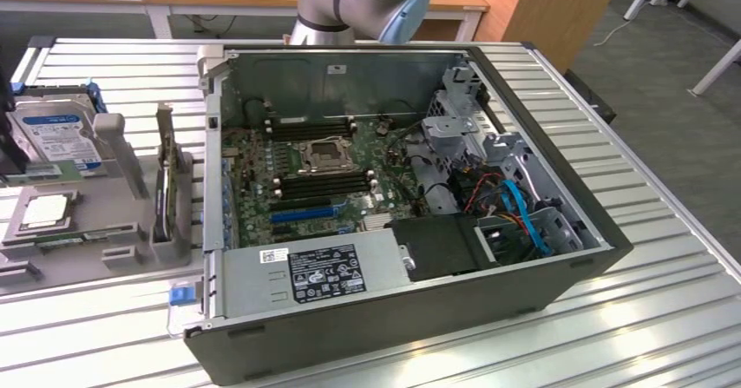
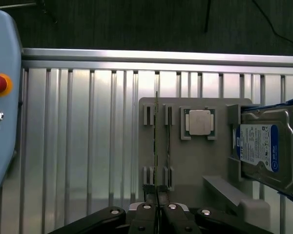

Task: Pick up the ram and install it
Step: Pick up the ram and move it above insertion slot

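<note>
The claw, closed on a stick of ram, hangs over the grey holder where another stands on edge, with a processor chip and a hard drive beside it.

Hard drive partly out of view

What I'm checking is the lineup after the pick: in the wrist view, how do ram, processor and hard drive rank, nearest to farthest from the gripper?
1. Ram: held in the gripper, above the tray.
2. Processor: in the tray's middle pocket.
3. Hard drive: at the tray's end, beyond the processor.
</note>
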Controlling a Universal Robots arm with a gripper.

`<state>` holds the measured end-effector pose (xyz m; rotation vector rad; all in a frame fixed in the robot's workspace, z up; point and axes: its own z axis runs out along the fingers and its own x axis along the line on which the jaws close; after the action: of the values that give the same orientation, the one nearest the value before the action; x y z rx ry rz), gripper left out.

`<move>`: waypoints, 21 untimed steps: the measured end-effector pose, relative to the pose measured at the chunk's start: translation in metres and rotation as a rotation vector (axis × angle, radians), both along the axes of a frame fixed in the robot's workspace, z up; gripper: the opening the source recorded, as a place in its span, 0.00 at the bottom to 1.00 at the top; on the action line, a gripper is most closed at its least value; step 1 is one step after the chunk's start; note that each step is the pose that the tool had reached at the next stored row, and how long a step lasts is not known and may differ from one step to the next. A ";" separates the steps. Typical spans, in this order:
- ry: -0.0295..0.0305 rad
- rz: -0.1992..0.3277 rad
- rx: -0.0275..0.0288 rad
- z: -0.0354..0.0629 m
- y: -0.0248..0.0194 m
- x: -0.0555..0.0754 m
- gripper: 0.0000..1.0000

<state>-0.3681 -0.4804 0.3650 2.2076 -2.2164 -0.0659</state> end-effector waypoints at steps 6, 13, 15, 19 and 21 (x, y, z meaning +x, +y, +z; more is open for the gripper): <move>-0.0001 0.000 0.0001 0.0126 0.0000 0.000 0.11; 0.0000 0.000 0.0000 0.0236 0.0000 0.000 0.11; 0.0000 0.000 0.0000 0.0266 0.0000 0.000 0.11; 0.0000 0.000 0.0001 0.0319 0.0000 0.000 0.11; 0.0000 0.000 0.0000 0.0344 0.0000 0.000 0.11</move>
<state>-0.3680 -0.4804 0.3994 2.2076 -2.2164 -0.0659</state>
